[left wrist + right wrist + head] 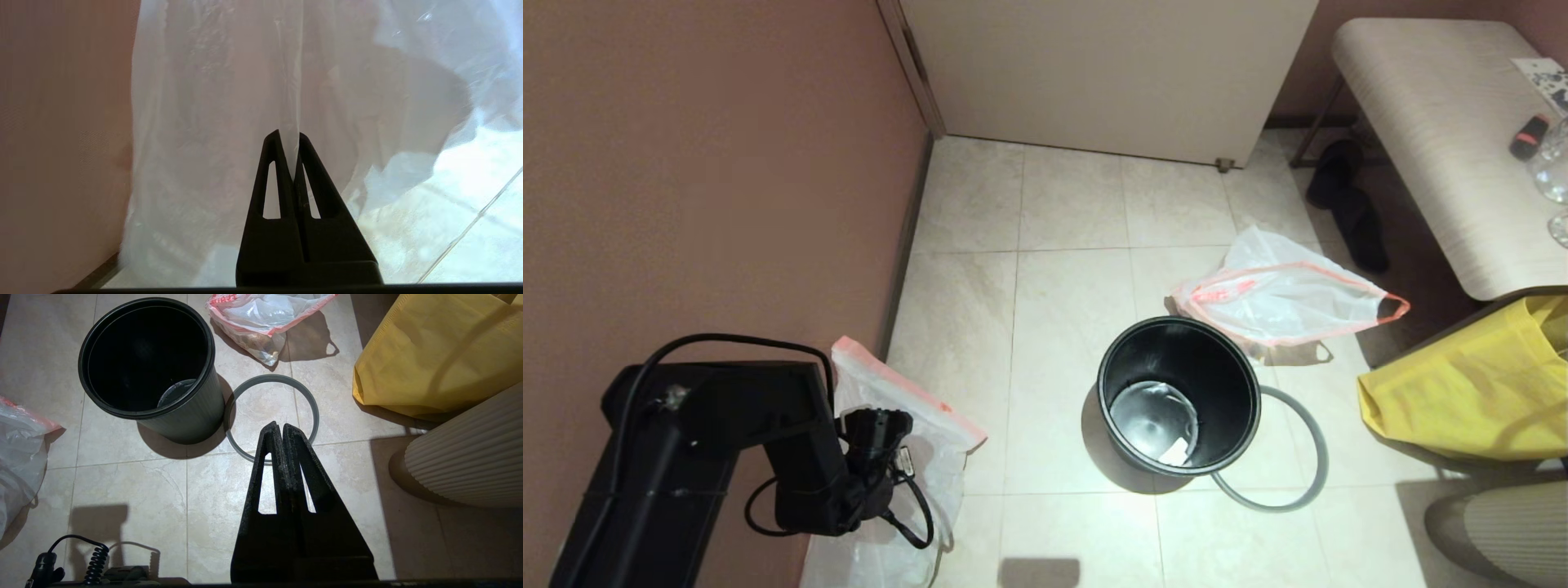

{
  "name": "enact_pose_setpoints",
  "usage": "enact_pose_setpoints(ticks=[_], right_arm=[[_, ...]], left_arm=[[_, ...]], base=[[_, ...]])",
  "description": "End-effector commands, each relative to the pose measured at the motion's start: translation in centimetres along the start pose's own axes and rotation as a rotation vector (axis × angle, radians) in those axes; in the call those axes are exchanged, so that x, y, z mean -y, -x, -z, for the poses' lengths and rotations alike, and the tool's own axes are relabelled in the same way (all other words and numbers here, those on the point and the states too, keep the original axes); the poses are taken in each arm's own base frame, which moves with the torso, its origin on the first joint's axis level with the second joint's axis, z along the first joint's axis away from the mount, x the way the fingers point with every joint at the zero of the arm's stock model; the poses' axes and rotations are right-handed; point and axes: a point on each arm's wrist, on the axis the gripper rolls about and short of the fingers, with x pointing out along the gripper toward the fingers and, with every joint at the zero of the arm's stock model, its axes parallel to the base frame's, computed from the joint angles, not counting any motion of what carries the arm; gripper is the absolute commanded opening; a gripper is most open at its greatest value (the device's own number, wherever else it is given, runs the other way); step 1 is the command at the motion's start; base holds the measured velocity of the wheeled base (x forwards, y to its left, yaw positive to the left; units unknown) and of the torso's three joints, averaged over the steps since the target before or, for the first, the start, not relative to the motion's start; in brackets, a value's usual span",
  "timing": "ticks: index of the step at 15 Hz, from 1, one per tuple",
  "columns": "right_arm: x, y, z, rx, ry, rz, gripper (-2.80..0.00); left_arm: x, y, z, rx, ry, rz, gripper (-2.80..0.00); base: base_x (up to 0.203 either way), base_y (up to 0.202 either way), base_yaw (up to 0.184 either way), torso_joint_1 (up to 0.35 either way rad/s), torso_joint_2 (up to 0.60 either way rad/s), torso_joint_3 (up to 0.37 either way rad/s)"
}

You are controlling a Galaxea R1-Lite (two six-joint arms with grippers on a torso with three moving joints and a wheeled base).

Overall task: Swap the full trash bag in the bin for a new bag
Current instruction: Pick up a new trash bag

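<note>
Left hand pinches the new bag's upright fold.

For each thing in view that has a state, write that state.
bin: upright, unlined
grey hoop: off, flat on floor
full trash bag: out, by the bin
new bag: limp, held by left gripper
left gripper: shut on new bag
right gripper: shut, empty

Two white bags, one bin
</note>
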Motion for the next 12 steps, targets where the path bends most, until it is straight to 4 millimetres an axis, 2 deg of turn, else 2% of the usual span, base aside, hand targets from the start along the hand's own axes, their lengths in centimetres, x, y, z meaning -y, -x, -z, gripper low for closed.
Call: enact_pose_setpoints(ticks=[1, 2, 4, 8, 12], right_arm=[[0.0, 0.0, 0.0, -0.002, 0.0, 0.0, -2.8], [0.0, 0.0, 0.0, -0.002, 0.0, 0.0, -2.8], [0.0, 0.0, 0.0, -0.002, 0.0, 0.0, -2.8], [0.0, 0.0, 0.0, -0.002, 0.0, 0.0, -2.8], [0.0, 0.0, 0.0, -0.002, 0.0, 0.0, -2.8]], left_arm=[[-0.4, 0.5, 0.2, -0.013, -0.007, -0.009, -2.8], [-0.9, 1.1, 0.4, -0.029, -0.017, -0.016, -2.8], [-1.8, 3.4, -0.7, -0.014, -0.008, -0.007, -2.8], [-3.1, 10.1, -3.8, 0.077, 0.011, 0.061, -2.8], [-4.3, 17.7, -6.4, 0.145, 0.008, 0.151, -2.8]], base=[[0.0, 0.0, 0.0, 0.0, 0.0, 0.0], [0.0, 0.0, 0.0, 0.0, 0.0, 0.0], [0.0, 0.0, 0.0, 0.0, 0.0, 0.0], [0.0, 0.0, 0.0, 0.0, 0.0, 0.0], [0.0, 0.0, 0.0, 0.0, 0.0, 0.0]])
